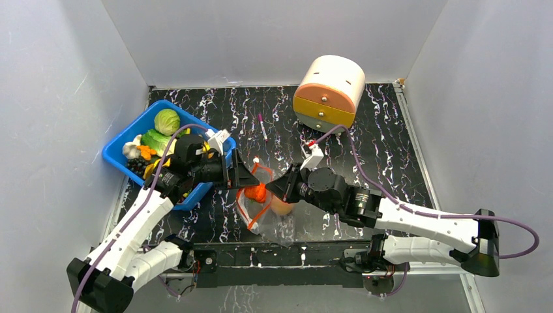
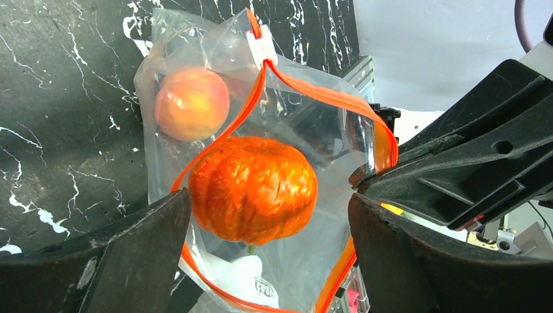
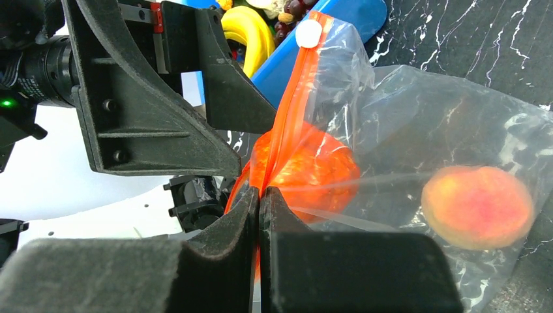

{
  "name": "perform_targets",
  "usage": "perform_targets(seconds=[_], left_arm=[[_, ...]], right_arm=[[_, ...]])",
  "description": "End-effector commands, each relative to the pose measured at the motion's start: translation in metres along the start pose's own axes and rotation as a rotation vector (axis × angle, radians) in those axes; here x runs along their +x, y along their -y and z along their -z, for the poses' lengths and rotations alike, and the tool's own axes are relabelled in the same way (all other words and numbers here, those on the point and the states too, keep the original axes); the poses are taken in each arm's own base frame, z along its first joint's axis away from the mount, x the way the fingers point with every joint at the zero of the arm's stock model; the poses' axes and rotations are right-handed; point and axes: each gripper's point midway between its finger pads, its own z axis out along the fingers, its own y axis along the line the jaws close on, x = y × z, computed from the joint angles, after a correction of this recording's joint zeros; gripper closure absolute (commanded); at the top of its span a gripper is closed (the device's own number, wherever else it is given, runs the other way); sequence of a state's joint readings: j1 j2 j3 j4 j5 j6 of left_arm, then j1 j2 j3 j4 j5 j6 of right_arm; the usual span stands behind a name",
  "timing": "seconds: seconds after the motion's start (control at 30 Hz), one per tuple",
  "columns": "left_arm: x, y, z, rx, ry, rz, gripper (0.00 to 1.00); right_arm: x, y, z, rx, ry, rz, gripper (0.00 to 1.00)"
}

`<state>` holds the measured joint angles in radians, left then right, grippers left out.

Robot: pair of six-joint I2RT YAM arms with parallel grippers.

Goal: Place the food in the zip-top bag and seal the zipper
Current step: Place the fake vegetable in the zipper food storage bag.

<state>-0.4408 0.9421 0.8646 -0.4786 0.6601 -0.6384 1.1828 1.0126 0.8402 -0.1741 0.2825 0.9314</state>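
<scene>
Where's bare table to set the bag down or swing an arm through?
Free: the right side, between the drawers and right arm; the back strip between bin and pen. Crowded: front centre, where left gripper and right gripper meet at the bag beside the bin.

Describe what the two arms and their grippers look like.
Both arms have white shells with black joints and black bases: left arm, right arm. A purple cable runs along each. The left gripper and right gripper are matte black, with broad wedge-shaped fingers. A small white camera block sits on each wrist.
</scene>
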Motion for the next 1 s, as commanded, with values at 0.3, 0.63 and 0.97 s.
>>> perform_targets(seconds=[0.3,0.63,0.97], left_arm=[[-0.014,0.027,0.018,0.039,0.057,-0.087,0.12],[-0.025,0.044,0.029,0.070,0.128,-0.122,0.12],[-0.086,-0.061,0.110,-0.754,0.497,-0.052,0.34]], right_arm=[[-0.026,-0.021,0.010,-0.058,0.076,-0.022,1.00],[-0.030,-0.011,0.020,-0.029,0.095,0.011,1.00],[-0.040,0.013,0.054,0.011,0.153,0.001,1.00]])
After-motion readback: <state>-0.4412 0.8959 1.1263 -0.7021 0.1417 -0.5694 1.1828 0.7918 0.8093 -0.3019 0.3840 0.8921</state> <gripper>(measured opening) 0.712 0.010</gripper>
